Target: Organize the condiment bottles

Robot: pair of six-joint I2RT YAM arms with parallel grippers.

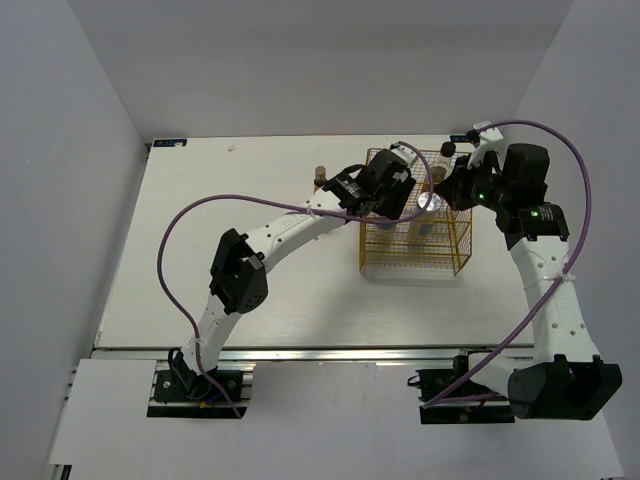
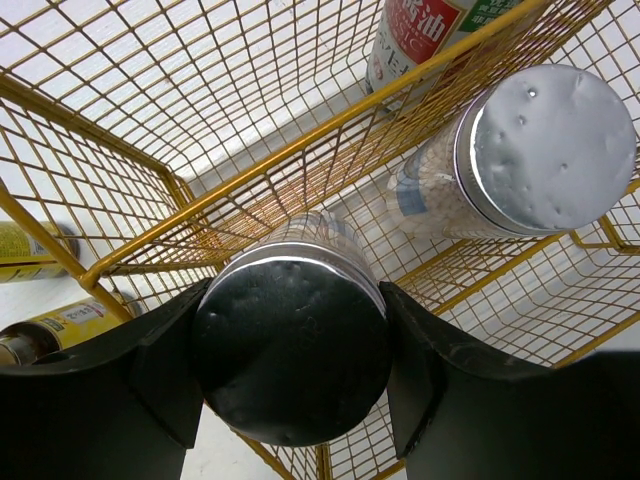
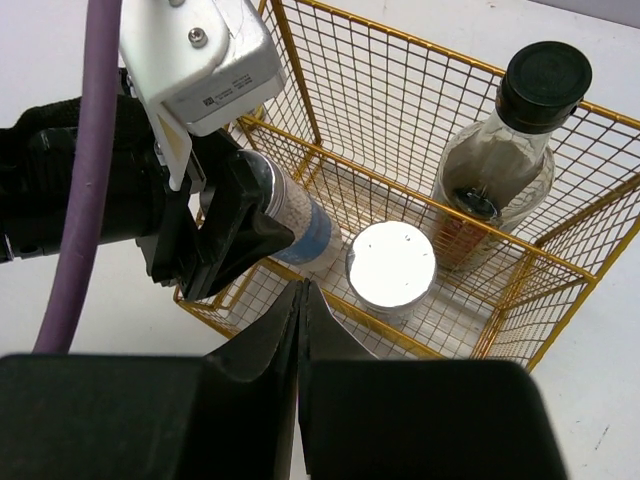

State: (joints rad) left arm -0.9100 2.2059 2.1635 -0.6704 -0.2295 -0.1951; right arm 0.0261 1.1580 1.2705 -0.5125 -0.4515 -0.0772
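My left gripper (image 2: 290, 345) is shut on a white blue-labelled cylinder (image 3: 298, 226) with a metal cap. It holds the cylinder tilted over the left compartment of the yellow wire basket (image 1: 460, 255). A second white cylinder (image 3: 392, 266) stands in the middle of the basket. The tall dark-sauce bottle (image 3: 500, 165) with a black cap stands at the basket's far corner. Two tiny brown yellow-labelled bottles (image 2: 62, 325) (image 2: 28, 250) are on the table outside the basket's left side. My right gripper (image 3: 302, 292) is shut and empty, well above the basket's right part.
The left arm (image 1: 290, 228) reaches across the table's middle to the basket. Its purple cable (image 1: 175, 240) loops over the left half of the table. One tiny bottle (image 1: 320, 176) shows left of the basket in the top view.
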